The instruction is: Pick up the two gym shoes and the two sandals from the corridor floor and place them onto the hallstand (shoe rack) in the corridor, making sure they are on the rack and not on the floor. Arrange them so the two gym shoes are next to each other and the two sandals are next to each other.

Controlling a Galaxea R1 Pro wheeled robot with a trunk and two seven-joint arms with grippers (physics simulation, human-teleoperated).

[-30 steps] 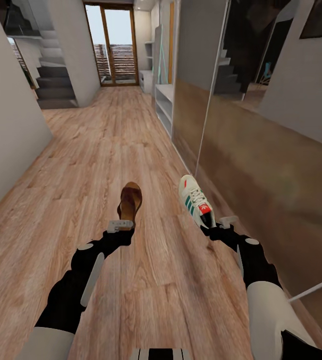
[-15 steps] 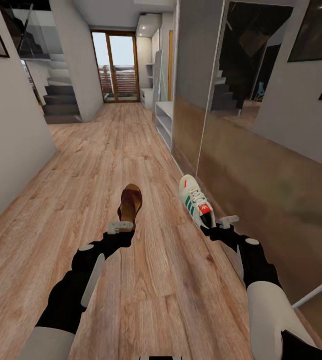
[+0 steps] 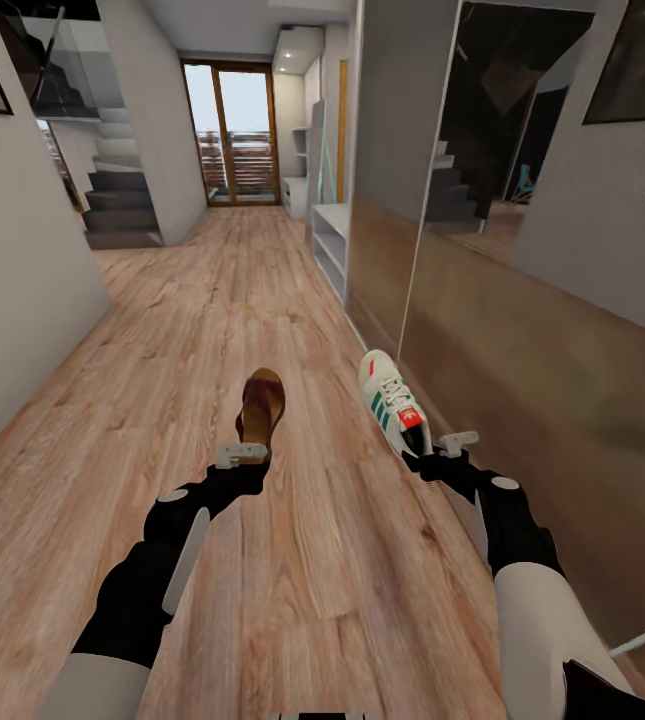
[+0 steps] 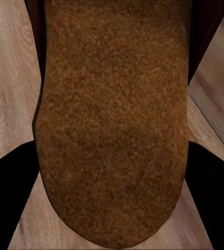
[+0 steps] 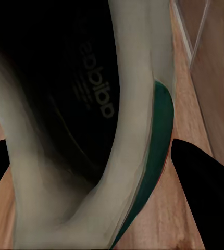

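A brown sandal (image 3: pixel 262 405) is held out over the corridor floor (image 3: pixel 192 300), with my left gripper (image 3: pixel 242 452) shut on its heel end. The left wrist view shows the sandal's tan insole (image 4: pixel 112 120) between the dark fingers (image 4: pixel 8 203). My right gripper (image 3: pixel 440 445) is shut on the heel of a white gym shoe (image 3: pixel 390 400) with green stripes and a red tongue patch. Seen from the right wrist, the gym shoe's opening and green-trimmed heel (image 5: pixel 138 130) sit close up. The light grey hallstand (image 3: pixel 329 235) stands far ahead along the right wall.
A mirrored sliding-door wardrobe (image 3: pixel 522 330) runs along the right side, close to my right arm. A grey wall (image 3: pixel 12 300) bounds the left. Stairs (image 3: pixel 117 205) and a glass door (image 3: pixel 232 130) lie at the far end of the corridor.
The whole picture shifted as the head camera tilted upward, showing more of the ceiling. Both arms hold the sandal and the gym shoe in the same pose.
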